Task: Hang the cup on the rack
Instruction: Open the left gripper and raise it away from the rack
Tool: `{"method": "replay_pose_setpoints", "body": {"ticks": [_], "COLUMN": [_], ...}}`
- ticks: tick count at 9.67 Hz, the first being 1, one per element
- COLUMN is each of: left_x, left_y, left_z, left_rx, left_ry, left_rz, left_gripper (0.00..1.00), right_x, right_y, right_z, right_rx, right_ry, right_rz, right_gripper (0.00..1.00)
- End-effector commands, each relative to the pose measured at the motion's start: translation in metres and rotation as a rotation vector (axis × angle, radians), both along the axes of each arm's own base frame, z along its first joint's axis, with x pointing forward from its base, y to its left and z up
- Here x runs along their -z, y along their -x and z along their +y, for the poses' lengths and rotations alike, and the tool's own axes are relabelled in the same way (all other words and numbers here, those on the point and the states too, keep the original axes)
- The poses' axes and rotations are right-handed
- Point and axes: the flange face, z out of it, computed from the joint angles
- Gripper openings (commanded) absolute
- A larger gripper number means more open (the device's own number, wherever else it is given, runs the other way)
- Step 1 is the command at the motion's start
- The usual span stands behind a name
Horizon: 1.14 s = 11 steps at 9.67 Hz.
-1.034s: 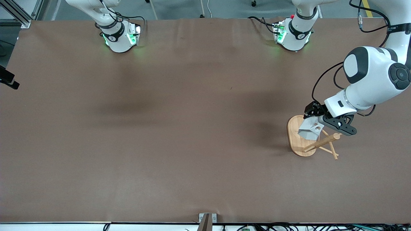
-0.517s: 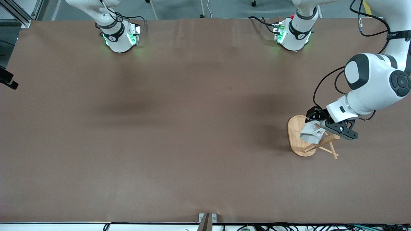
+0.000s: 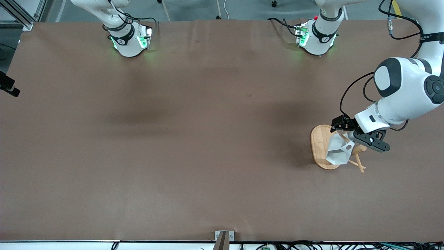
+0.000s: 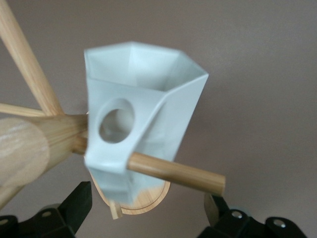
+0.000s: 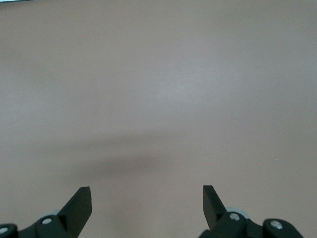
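The white faceted cup (image 3: 337, 152) hangs tilted against the bamboo rack (image 3: 317, 139), over its oval base. In the left wrist view the cup (image 4: 143, 89) is blurred; its tab handle with the round hole lies across a thin peg (image 4: 178, 172) that sticks out from the post (image 4: 29, 148). I cannot tell whether a peg passes through the hole. My left gripper (image 3: 357, 133) is open over the rack, its fingers (image 4: 79, 201) apart from the cup on both sides. My right gripper (image 5: 147, 198) is open and empty over bare table, out of the front view.
The brown table (image 3: 194, 139) is bare apart from the rack, which stands toward the left arm's end. The two arm bases (image 3: 128, 41) stand along the table's edge farthest from the front camera.
The cup has slid out of the left gripper and dropped lower onto the rack's pegs. The left gripper has barely moved.
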Motion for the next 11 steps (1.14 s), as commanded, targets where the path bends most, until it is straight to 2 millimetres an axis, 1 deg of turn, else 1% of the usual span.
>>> {"method": "replay_pose_setpoints", "body": {"ticks": [1, 2, 4, 5, 7, 8, 9, 10, 11], "left_x": [0.0, -0.017, -0.051, -0.073, -0.116, -0.139, -0.156, -0.175, -0.187], "left_y": [-0.004, -0.002, 0.007, 0.013, 0.019, 0.022, 0.026, 0.028, 0.029], "left_z": [-0.002, -0.003, -0.008, -0.015, -0.024, -0.026, -0.031, -0.026, -0.014], "left_rx": [-0.032, -0.068, -0.139, -0.163, -0.23, -0.251, -0.231, -0.225, -0.234], "left_ry": [0.015, 0.015, 0.014, 0.01, -0.01, -0.057, -0.11, -0.132, -0.137], "left_rz": [-0.002, -0.011, -0.002, 0.002, 0.042, 0.047, 0.038, 0.021, 0.026], "left_gripper": [1.0, 1.0, 1.0, 1.0, 1.0, 1.0, 1.0, 1.0, 1.0], "right_x": [-0.004, -0.004, -0.003, -0.003, -0.003, -0.003, -0.003, -0.003, -0.001], "right_y": [0.003, 0.003, 0.003, 0.003, 0.003, 0.003, 0.003, 0.003, 0.002], "right_z": [0.002, 0.001, 0.001, 0.001, 0.001, 0.001, 0.001, 0.001, 0.001], "right_rx": [0.013, 0.015, 0.015, 0.016, 0.015, 0.015, 0.015, 0.015, 0.016], "right_ry": [0.016, 0.016, 0.015, 0.015, 0.015, 0.016, 0.016, 0.016, 0.015], "right_rz": [-0.002, -0.002, 0.0, 0.0, 0.0, -0.002, -0.002, -0.002, 0.003], "right_gripper": [0.99, 0.99, 0.99, 0.99, 0.99, 0.99, 0.99, 0.99, 0.99]}}
